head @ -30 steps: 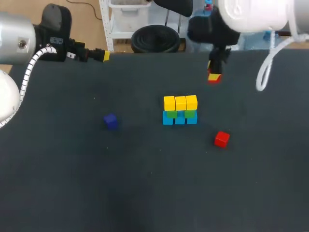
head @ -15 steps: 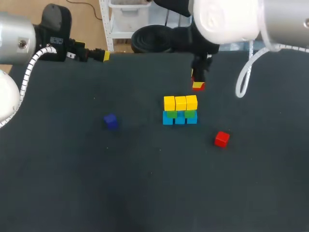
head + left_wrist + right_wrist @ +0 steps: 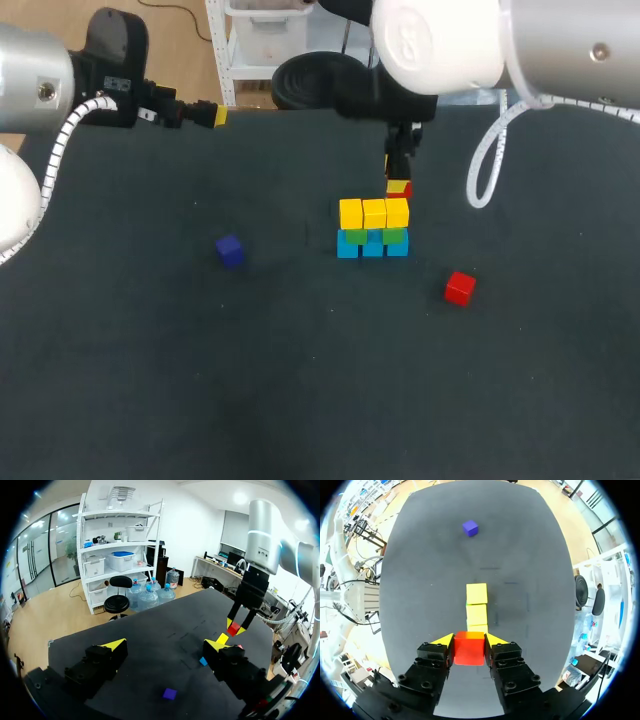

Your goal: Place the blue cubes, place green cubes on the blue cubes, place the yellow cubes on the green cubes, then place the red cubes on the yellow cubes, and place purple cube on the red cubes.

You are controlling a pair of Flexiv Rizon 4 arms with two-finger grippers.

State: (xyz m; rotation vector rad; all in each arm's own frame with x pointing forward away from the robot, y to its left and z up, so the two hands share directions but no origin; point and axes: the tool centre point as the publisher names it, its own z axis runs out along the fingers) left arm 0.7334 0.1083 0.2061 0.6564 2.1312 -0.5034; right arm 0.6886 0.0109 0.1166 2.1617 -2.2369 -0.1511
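Observation:
A wall of cubes stands mid-table: blue cubes [image 3: 372,247] at the base, green cubes [image 3: 392,237] on them, yellow cubes [image 3: 373,212] on top. My right gripper [image 3: 398,186] hangs just over the wall's right end, shut on a red cube [image 3: 469,649]; the yellow cubes [image 3: 477,602] lie ahead of its fingers. A second red cube [image 3: 459,288] lies to the wall's front right. The purple cube [image 3: 230,250] sits alone to the left. My left gripper [image 3: 205,114] is open with nothing in it at the table's far left edge, and from it the purple cube [image 3: 169,694] shows below.
The dark table [image 3: 150,380] is bare across its front. My right arm's white body looms over the back middle above the wall. In the left wrist view my right gripper [image 3: 236,628] shows beyond, with the red cube.
My right arm has carried the red cube left and down, from the back right to just above the wall's right end. My left arm has kept still.

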